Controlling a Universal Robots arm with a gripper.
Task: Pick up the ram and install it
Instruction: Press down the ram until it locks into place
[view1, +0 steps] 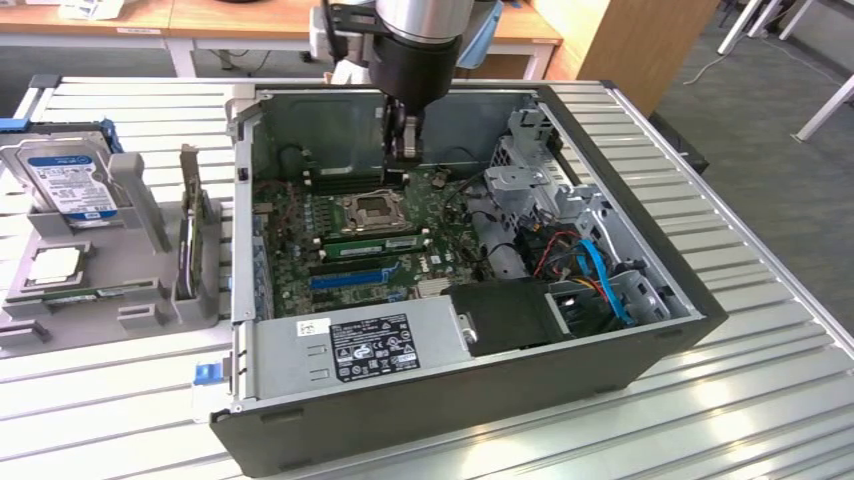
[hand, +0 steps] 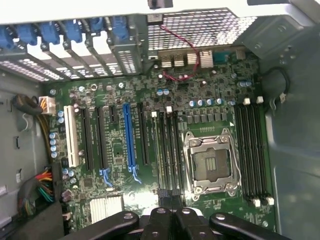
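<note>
The ram (view1: 88, 294), a thin green stick with a white sticker, lies flat in the grey tray (view1: 27, 335) at the exterior view's left, outside the computer case. My gripper (view1: 404, 150) hangs inside the open case, above the motherboard (view1: 441, 215) and far from the ram. Its fingers are shut and I see nothing between them. In the wrist view the shut gripper (hand: 169, 196) sits over the end of the memory slots (hand: 167, 150) beside the empty processor socket (hand: 210, 162). A second bank of memory slots (hand: 251, 150) lies on the socket's other side.
The tray also holds a silver hard drive (view1: 70, 185) with a blue-white label, a square processor chip (view1: 54, 264) and an upright card (view1: 196, 240). Inside the case are the power supply (view1: 387, 345), a drive cage (view1: 534, 185) and blue and red cables (view1: 601, 275).
</note>
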